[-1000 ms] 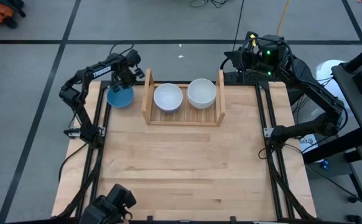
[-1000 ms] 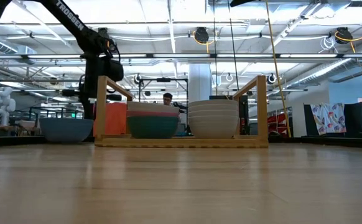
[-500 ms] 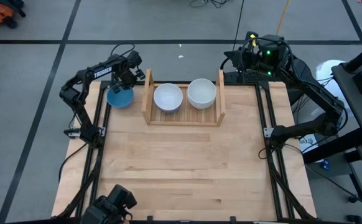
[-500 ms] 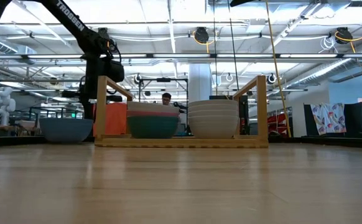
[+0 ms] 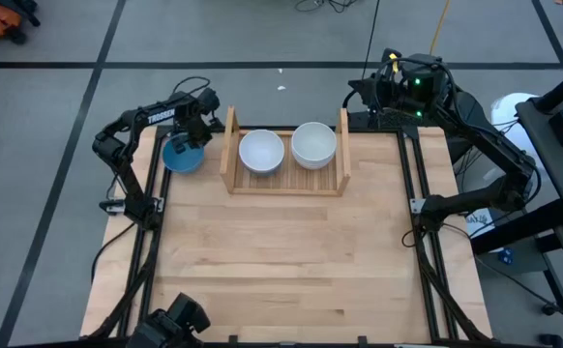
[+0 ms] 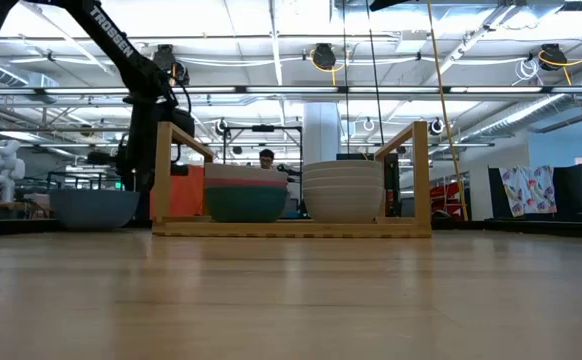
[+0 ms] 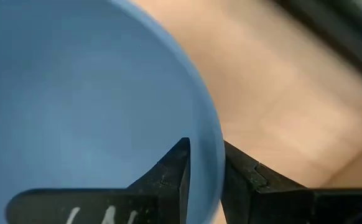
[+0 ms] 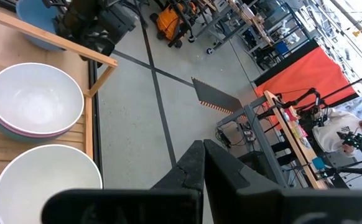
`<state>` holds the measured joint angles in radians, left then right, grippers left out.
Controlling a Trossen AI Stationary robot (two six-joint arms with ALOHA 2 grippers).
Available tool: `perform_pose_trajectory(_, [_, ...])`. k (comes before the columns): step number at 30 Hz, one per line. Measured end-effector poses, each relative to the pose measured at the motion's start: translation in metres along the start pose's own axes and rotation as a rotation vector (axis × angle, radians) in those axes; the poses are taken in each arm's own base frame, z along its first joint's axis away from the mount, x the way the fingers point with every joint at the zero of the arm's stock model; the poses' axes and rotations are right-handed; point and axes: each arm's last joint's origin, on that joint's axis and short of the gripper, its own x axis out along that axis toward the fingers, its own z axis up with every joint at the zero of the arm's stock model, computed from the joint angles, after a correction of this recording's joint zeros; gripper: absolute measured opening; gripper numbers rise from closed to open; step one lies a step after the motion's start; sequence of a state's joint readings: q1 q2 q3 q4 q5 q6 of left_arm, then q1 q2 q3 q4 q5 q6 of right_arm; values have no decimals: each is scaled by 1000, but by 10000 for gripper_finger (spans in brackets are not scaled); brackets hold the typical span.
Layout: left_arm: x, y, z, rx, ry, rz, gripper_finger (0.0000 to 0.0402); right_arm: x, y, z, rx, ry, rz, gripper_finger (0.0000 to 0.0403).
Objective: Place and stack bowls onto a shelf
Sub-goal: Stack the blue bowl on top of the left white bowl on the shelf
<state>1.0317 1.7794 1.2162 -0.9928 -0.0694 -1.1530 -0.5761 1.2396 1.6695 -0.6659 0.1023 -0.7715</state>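
Note:
The blue bowl [image 5: 180, 157] sits on the table just left of the shelf [image 5: 283, 184], outside its left side panel; the low view shows the blue bowl [image 6: 93, 208] with its base on the wood. My left gripper [image 5: 196, 133] is at the bowl's far right rim, part open around it. Inside the shelf stand two stacks: a teal, pink and white stack [image 6: 245, 198] on the left and a stack of white bowls [image 6: 343, 190] on the right. My right gripper [image 8: 203, 158] is shut and waits beyond the table's far right corner. My left gripper straddles the blue bowl's rim [image 7: 215, 146], one finger [image 7: 175, 171] inside the bowl and the other outside it. The fingers come down from above at the rim's far right side. The bowl sits upright with its base on the table.
The shelf's left panel [image 5: 229, 145] stands close beside the blue bowl and my left gripper. Between that panel and the left stack [image 5: 261, 152] is next to no gap. The near half of the table [image 5: 281, 271] is bare wood. Beyond the far edge lies the room's floor.
My left gripper has moved a little toward the table's near edge, staying on the rim. The blue bowl has slid along the table with it, and the gap between bowl and panel has widened.

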Motion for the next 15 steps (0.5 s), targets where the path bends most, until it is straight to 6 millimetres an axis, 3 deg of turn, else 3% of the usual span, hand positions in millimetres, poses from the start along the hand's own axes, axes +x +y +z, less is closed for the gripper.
perform_pose_trajectory(4, [6,4,-3,40,28,15,60,0,0,0,-1,-3,1,0])
perform_pose_trajectory(8, [6,4,-4,94,51,5,13,0,0,0,0,-3,0,0])
perform_pose_trajectory(15, [4,5,-2,216,95,-15,6,0,0,0,-1,-4,0,0])
